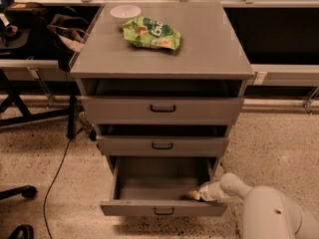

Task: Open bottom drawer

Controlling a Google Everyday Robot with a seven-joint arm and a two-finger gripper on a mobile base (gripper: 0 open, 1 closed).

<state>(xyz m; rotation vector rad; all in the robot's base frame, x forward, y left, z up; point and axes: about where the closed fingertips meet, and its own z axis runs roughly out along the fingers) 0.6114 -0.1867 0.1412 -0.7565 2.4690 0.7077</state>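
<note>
Gripper (195, 195) is shown low at the right of the grey three-drawer cabinet (164, 59), set inside the pulled-out bottom drawer (129, 209) at its right front corner; whether it is wide or narrow cannot be told. A green snack bag (151, 33) and a white bowl (125, 12) are carried on the cabinet top.

- The single camera looked at the cabinet (162, 111) from in front and above, tilted down, so the worktop (199, 49) and all three drawer fronts showed.
- It stood fairly near: the cabinet filled the middle, with floor (279, 148) on both sides.
- The robot's arm (269, 215) entered at the lower right corner, closest to the lens, and its hand (195, 195) lay inside the bottom drawer (149, 180), at the right front.
</note>
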